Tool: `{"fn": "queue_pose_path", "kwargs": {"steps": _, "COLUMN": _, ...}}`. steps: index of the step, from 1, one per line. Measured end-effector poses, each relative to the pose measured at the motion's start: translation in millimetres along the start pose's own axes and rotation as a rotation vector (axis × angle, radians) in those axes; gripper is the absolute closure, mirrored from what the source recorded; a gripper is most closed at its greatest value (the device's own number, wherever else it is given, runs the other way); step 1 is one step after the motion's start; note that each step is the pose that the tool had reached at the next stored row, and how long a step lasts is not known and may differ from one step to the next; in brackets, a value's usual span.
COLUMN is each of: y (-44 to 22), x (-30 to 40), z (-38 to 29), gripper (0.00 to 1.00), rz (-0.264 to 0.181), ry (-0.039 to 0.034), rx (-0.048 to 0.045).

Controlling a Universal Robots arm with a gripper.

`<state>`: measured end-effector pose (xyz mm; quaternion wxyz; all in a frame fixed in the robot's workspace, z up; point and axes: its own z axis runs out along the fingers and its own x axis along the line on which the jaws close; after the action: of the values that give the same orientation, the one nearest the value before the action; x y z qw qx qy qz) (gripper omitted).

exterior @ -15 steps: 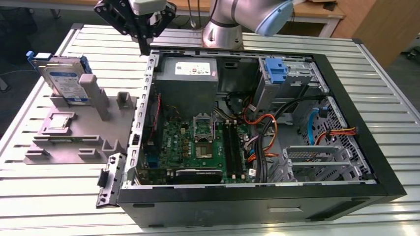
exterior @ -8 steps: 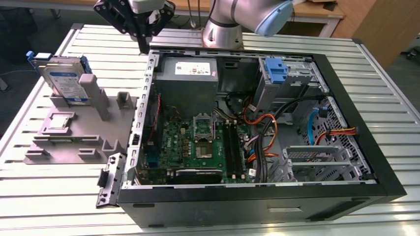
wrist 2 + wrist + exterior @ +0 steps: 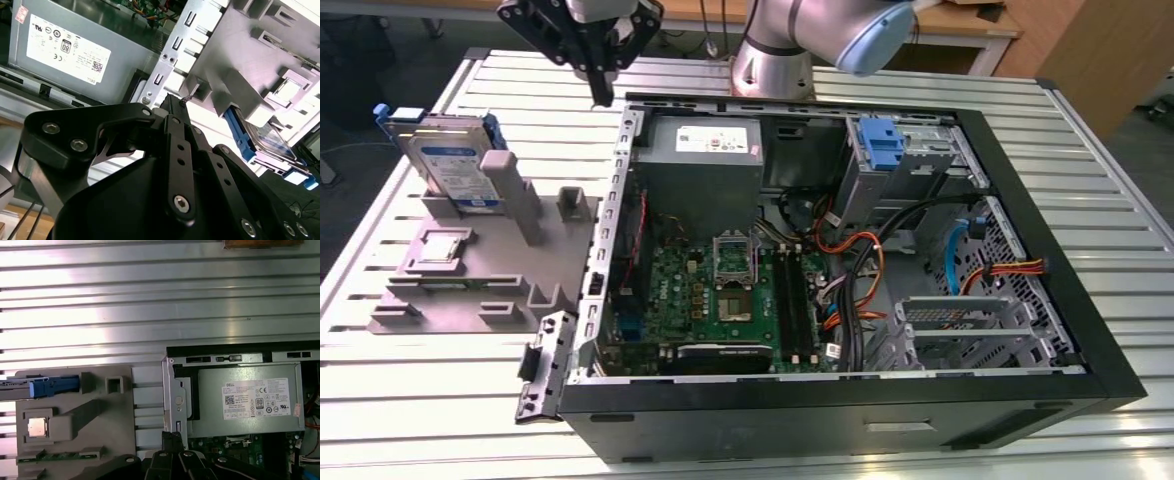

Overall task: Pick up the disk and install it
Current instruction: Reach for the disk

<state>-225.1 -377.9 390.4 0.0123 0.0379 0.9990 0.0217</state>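
The disk stands on edge in a slot at the far end of the grey fixture, on the exterior view's left. It is a silver drive with a white and blue label in a blue carrier. In the first wrist view the disk appears edge-on. In the second wrist view the disk pokes out behind the fixture. My gripper hangs over the back left corner of the open computer case, apart from the disk. Its black fingers are shut together on nothing, and the gripper points at the case edge.
Inside the case are a grey power-supply box, a green motherboard, orange and blue cables, a blue bracket in the far bay and a metal drive cage. A chip lies on the fixture. A ribbed metal table carries everything.
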Motion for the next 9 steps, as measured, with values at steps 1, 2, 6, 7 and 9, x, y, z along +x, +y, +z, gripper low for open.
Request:
{"fn": "queue_pose_path", "kwargs": {"steps": 1, "y": 0.3, "x": 1.8, "z": 0.0, "gripper": 0.9, "rz": 0.0, "ry": 0.0, "rx": 0.0}}
{"fn": "queue_pose_path", "kwargs": {"steps": 2, "y": 0.6, "x": 3.8, "z": 0.1, "gripper": 0.9, "rz": 0.0, "ry": 0.0, "rx": 0.0}}
{"fn": "queue_pose_path", "kwargs": {"steps": 6, "y": 2.6, "x": 8.7, "z": 0.2, "gripper": 0.9, "rz": 0.0, "ry": 0.0, "rx": 0.0001}}
{"fn": "queue_pose_path", "kwargs": {"steps": 7, "y": 2.9, "x": 9.5, "z": 0.2, "gripper": 0.9, "rz": 0.0, "ry": 0.0001, "rx": 0.0001}}
{"fn": "queue_pose_path", "kwargs": {"steps": 9, "y": 3.3, "x": 10.0, "z": 0.3, "gripper": 0.9, "rz": 0.0, "ry": 0.0002, "rx": 0.0}}
